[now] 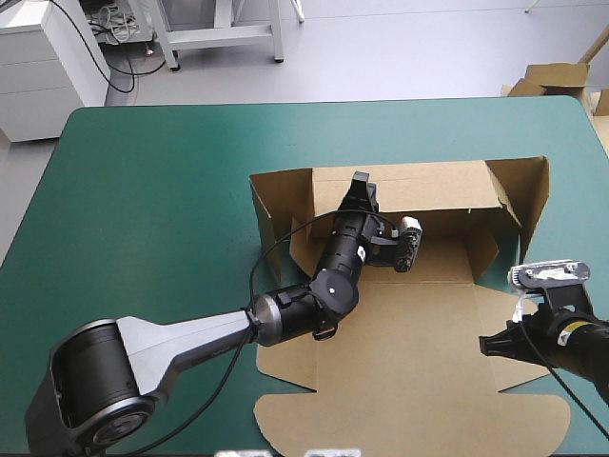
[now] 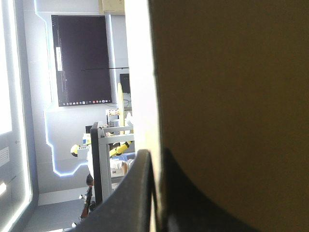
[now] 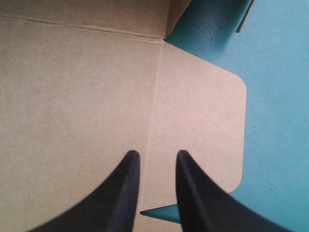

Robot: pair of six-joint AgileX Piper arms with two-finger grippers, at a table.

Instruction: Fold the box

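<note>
our box (image 1: 409, 324) sits on the worktop (image 1: 143, 190), far walls up, near panels flat: half done, we judge. left gripper (image 1: 362, 188) pinches the back wall; right gripper (image 3: 154, 155) hovers, jaws slightly spread.

- Box (image 1: 409, 333) on table (image 1: 143, 190), centre to right.
- Left gripper (image 1: 360, 190) at the box's far wall, wall between its fingers (image 2: 130, 203).
- Right gripper (image 3: 154, 154) above the box's right flap.

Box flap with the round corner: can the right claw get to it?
Probably yes. The right claw hangs open just above the flap, beside its fold, and nothing lies between them.
</note>
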